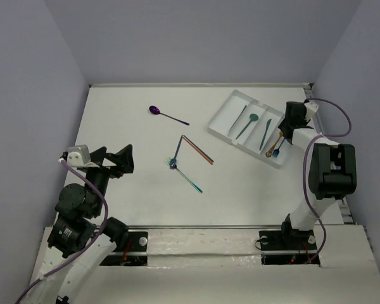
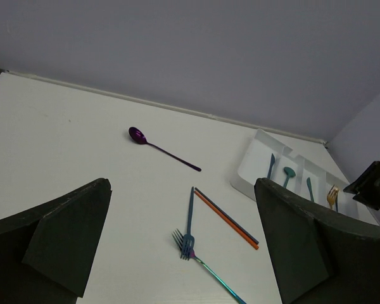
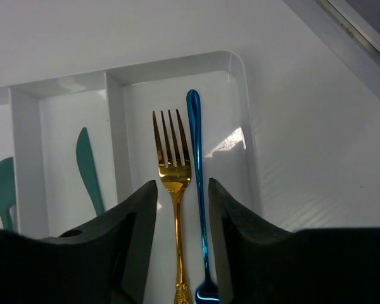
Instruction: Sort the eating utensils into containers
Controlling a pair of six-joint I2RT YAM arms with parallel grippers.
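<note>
The white tray (image 1: 223, 113) of narrow compartments sits at the back right. It holds a grey-blue utensil (image 1: 237, 119), a teal spoon (image 1: 247, 125), a teal knife (image 1: 265, 133), a gold fork (image 3: 174, 190) and a blue utensil (image 3: 196, 158). My right gripper (image 3: 182, 190) hovers low over the end compartment, jaws apart on either side of the gold fork and blue utensil, which lie in the tray. On the table lie a purple spoon (image 1: 166, 114), two sticks (image 1: 197, 149), a blue fork (image 1: 176, 152) and an iridescent teal fork (image 1: 189, 178). My left gripper (image 1: 117, 159) is open and empty, left of them.
The tray's rim (image 3: 240, 63) lies near the table's right edge and side wall. In the left wrist view the purple spoon (image 2: 161, 147), sticks (image 2: 227, 218), blue fork (image 2: 189, 221) and tray (image 2: 247, 180) lie ahead. Grey walls enclose the table.
</note>
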